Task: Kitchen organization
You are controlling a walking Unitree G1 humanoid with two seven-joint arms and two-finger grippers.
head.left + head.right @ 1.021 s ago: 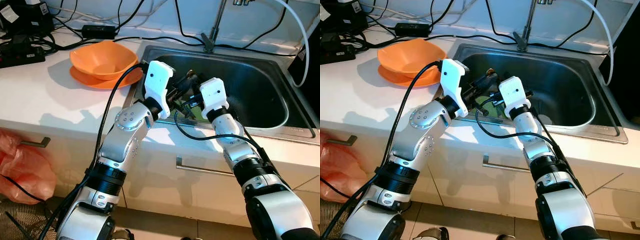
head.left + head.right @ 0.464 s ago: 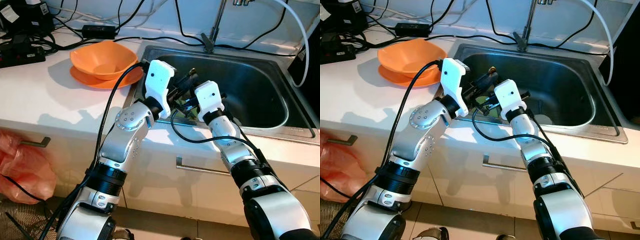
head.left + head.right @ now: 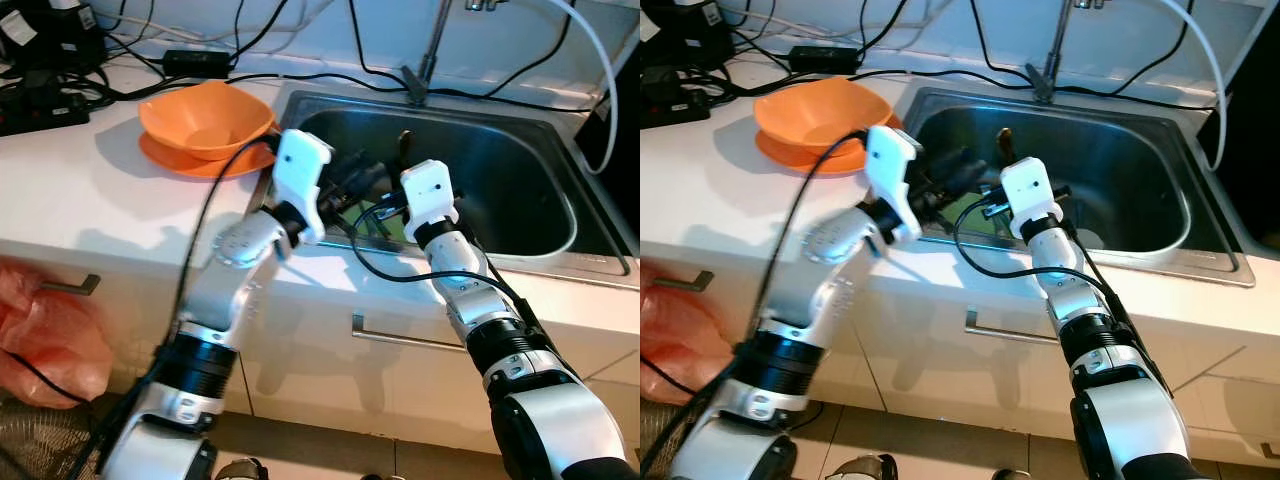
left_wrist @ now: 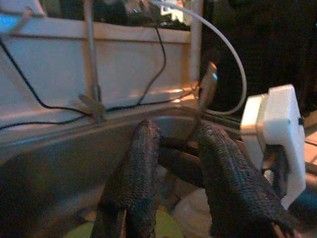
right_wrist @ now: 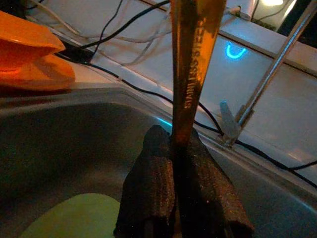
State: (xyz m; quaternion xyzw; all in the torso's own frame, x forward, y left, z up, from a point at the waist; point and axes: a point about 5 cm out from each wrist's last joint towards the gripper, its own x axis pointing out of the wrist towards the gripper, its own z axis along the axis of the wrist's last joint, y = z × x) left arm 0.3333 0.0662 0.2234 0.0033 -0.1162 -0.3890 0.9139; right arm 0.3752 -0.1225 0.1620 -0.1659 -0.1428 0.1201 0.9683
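While both arms reached over the sink (image 3: 560, 235), the left eye view showed the right tool (image 3: 398, 185) raised above the basin's near left corner, with a thin metal utensil (image 3: 405, 150) standing upright from it. The left tool (image 3: 350, 185) hovered just beside it, blurred. An orange bowl (image 3: 205, 118) sat on an orange plate (image 3: 170, 155) on the white bench (image 3: 90, 190) left of the sink, with cables (image 3: 60, 90) behind them. A green plate (image 3: 385, 220) lay low in the basin under the tools.

The right eye view gave the same scene; there the utensil's tip stood clear against the dark basin, and the faucet stem (image 3: 1055, 50) rose behind.

In the left wrist view, the left tool's two black fingers (image 4: 138, 168) stood apart with nothing between them, so it was released. Beyond them were the utensil and the right wrist's white housing (image 4: 277, 139).

In the right wrist view, the right tool was clenched on the utensil, whose handle read "STAINLESS STEEL", lettering the head views could not resolve. The green plate showed below.

As a judgement, the organising was partway along: one utensil was lifted out, but not yet put anywhere, and the green plate remained in the sink.
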